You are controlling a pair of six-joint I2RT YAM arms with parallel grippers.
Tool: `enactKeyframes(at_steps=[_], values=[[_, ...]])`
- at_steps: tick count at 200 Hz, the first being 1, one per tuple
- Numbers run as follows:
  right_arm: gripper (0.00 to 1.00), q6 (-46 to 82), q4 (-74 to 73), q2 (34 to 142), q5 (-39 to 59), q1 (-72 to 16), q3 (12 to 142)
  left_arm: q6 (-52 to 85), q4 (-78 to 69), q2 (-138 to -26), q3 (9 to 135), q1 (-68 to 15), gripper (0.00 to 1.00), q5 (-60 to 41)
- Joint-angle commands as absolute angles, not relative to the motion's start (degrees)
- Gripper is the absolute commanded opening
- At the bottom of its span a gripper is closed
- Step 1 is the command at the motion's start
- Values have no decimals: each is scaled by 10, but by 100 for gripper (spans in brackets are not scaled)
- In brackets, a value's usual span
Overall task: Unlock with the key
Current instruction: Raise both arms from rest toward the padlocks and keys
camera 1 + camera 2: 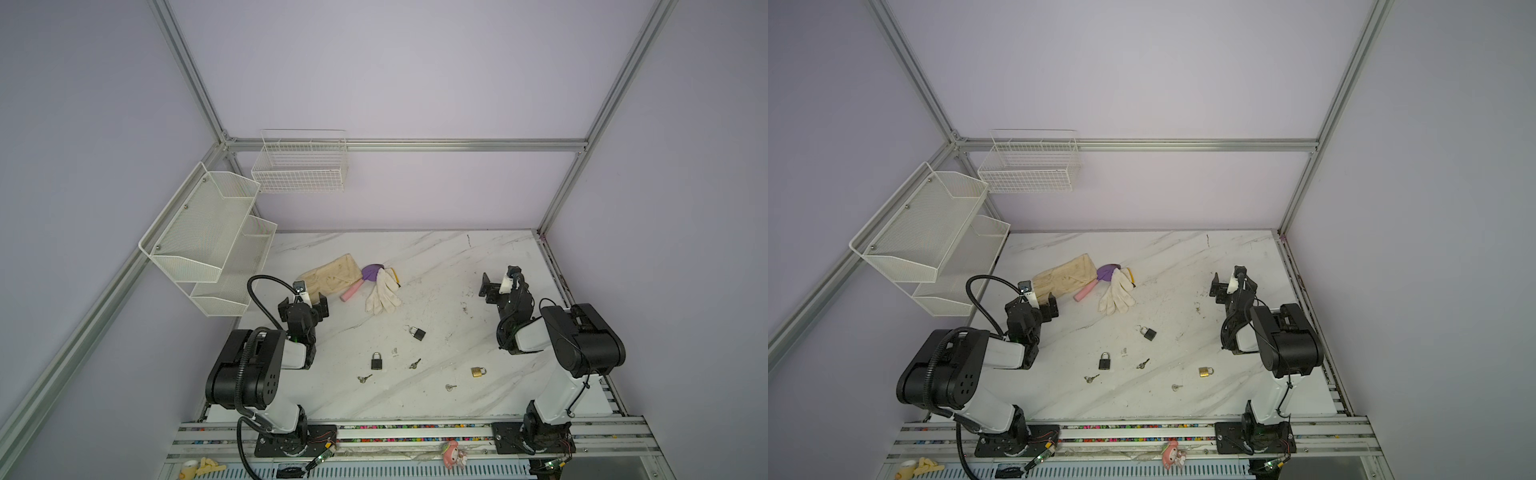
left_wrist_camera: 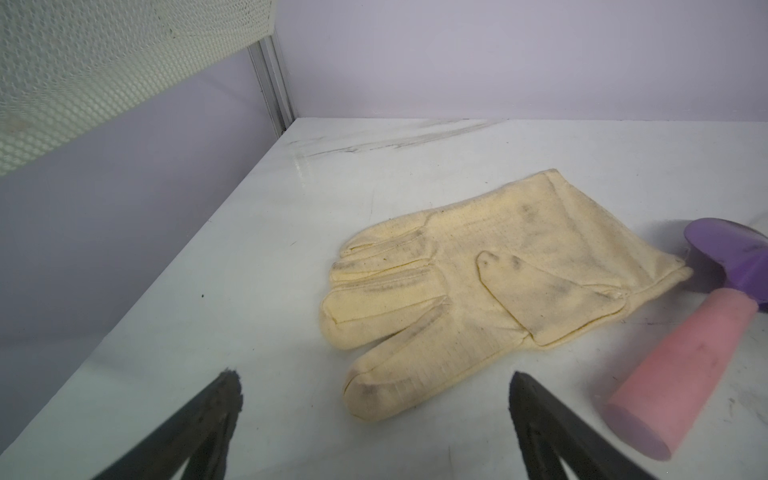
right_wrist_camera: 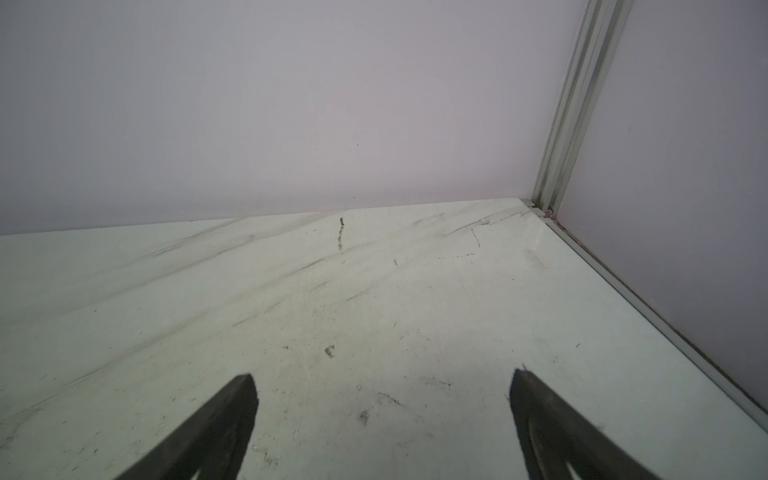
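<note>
Three padlocks lie on the marble table [image 1: 436,257] in both top views: a black one [image 1: 376,361] front centre, another black one [image 1: 417,333] behind it, and a brass one [image 1: 478,371] to the right. Three small keys lie loose near them: one [image 1: 364,378] by the front black padlock, one [image 1: 414,364] in the middle, one [image 1: 450,387] left of the brass padlock. My left gripper [image 1: 303,306] [image 2: 374,376] is open over the table's left side, just short of a cream glove [image 2: 457,291]. My right gripper [image 1: 498,279] [image 3: 384,374] is open over bare table at the back right. Neither wrist view shows a padlock or key.
A trowel with a pink handle and purple blade [image 1: 361,280] and a white glove [image 1: 384,291] lie behind the padlocks. A white mesh shelf [image 1: 208,237] hangs on the left wall and a wire basket [image 1: 301,166] on the back wall. Metal rails edge the table.
</note>
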State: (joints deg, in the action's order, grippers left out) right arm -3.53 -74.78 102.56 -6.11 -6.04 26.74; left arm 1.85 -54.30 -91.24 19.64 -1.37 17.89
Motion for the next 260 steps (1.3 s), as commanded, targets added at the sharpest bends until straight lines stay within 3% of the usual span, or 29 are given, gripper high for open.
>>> enactKeyframes(at_steps=[1, 107, 154, 199, 233, 260], values=[[98, -45, -772, 1020, -56, -58, 266, 10, -557, -903, 213, -12, 100, 173], [98, -42, -774, 1005, -75, -58, 258, 10, -572, -890, 198, -12, 100, 172], [97, -18, -633, 911, -82, -58, 285, 32, -486, -770, 185, -12, 100, 185], [98, 133, -475, 818, -145, -58, 325, 118, -333, -629, 197, -11, 100, 174], [97, 317, -307, 769, -169, -58, 363, 311, -170, -542, 237, -9, 100, 216], [97, 371, -262, 743, -81, -54, 355, 350, -164, -519, 236, -6, 100, 133]])
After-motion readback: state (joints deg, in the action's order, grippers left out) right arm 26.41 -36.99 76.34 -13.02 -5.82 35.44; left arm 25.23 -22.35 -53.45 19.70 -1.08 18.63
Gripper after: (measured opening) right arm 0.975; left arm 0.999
